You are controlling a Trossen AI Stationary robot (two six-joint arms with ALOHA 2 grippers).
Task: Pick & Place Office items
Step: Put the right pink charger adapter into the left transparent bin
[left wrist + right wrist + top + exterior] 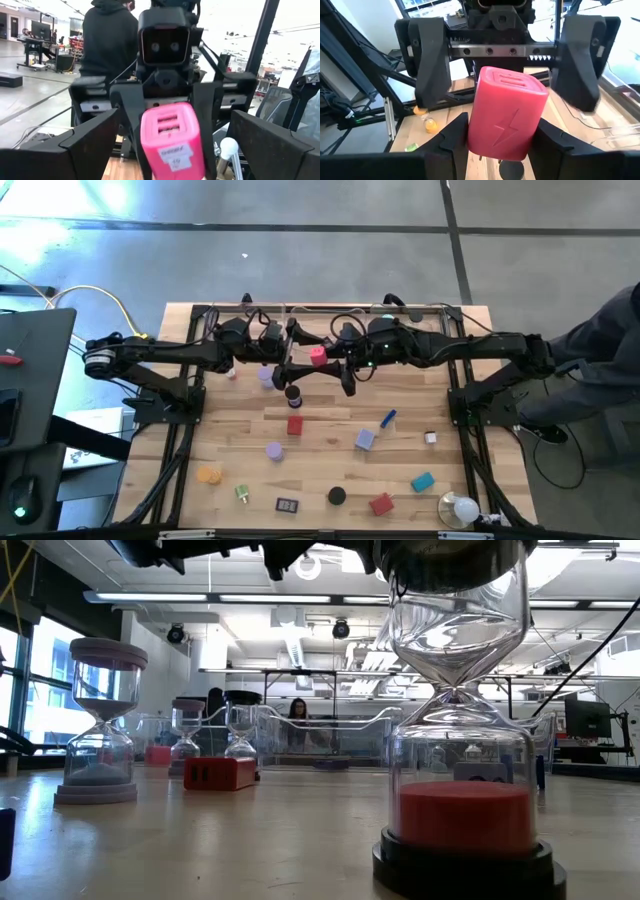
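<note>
A pink charger-like block hangs in mid-air over the far middle of the table, between the two arms. My right gripper comes from the table's right and is shut on it. My left gripper faces it from the left, open wide, its fingers standing on either side of the block's free end without touching. On the table below lie a red block, a lavender block, a blue stick and sand timers with coloured round caps. My right gripper pinches the pink block between its two fingers, on the two opposite sides of the end nearer its wrist. The fingers reach in level from the table's right. The block is lifted clear of the table, and its other end points at the left gripper.
More pieces are scattered over the near half: an orange cap, a black cap, a teal piece, a red block, a dark clip and the white bulb. Clear trays stand along the far edge. A person stands at the right.
</note>
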